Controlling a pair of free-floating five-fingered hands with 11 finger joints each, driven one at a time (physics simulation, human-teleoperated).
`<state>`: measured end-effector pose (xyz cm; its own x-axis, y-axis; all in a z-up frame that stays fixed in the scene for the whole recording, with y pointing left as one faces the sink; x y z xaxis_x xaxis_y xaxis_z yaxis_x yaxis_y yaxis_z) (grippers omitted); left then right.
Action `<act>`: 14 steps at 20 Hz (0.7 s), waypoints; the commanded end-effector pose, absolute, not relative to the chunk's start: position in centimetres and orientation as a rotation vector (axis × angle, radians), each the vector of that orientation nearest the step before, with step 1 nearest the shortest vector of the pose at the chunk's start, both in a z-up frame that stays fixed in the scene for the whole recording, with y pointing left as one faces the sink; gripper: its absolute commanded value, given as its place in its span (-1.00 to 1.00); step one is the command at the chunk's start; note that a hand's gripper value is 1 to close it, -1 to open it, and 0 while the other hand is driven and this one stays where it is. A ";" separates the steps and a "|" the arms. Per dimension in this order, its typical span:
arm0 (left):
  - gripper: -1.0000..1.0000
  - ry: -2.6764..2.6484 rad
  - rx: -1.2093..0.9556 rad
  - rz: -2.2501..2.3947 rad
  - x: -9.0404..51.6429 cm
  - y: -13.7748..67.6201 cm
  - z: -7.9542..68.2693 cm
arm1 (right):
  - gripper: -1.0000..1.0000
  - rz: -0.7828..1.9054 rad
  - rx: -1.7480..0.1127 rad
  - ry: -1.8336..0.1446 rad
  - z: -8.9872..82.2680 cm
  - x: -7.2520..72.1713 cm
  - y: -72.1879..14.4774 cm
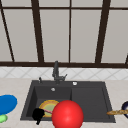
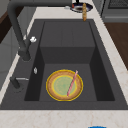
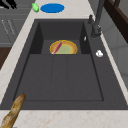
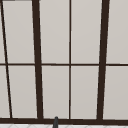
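The left robot hand (image 1: 38, 115) hung at the sink's (image 1: 105, 100) front edge beside the plate (image 1: 48, 106); its finger state was unclear.

No lettering, label, brand, number or sign can be read anywhere in these views.
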<state>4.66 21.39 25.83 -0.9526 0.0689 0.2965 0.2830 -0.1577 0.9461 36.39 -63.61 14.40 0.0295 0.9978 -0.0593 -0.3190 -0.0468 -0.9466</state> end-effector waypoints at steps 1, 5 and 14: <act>0.00 -1.939 -0.410 -2.250 4.7 21.4 25.8 | -1.00 1.404 -0.948 -0.800 14.4 35.4 -62.5; 0.00 -1.939 -0.410 -2.250 4.7 21.4 25.8 | -1.00 1.444 -0.873 -0.733 14.7 34.9 -60.8; 0.00 -1.939 -0.410 -2.250 4.7 21.4 25.8 | -1.00 1.500 -0.691 -0.549 15.4 33.2 -56.5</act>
<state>4.66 21.39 25.83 -0.9526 0.0689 0.2965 0.2830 -0.1577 0.9461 33.72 -58.01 15.23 0.0250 0.9958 -0.0885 -0.6347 -0.0526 -0.7710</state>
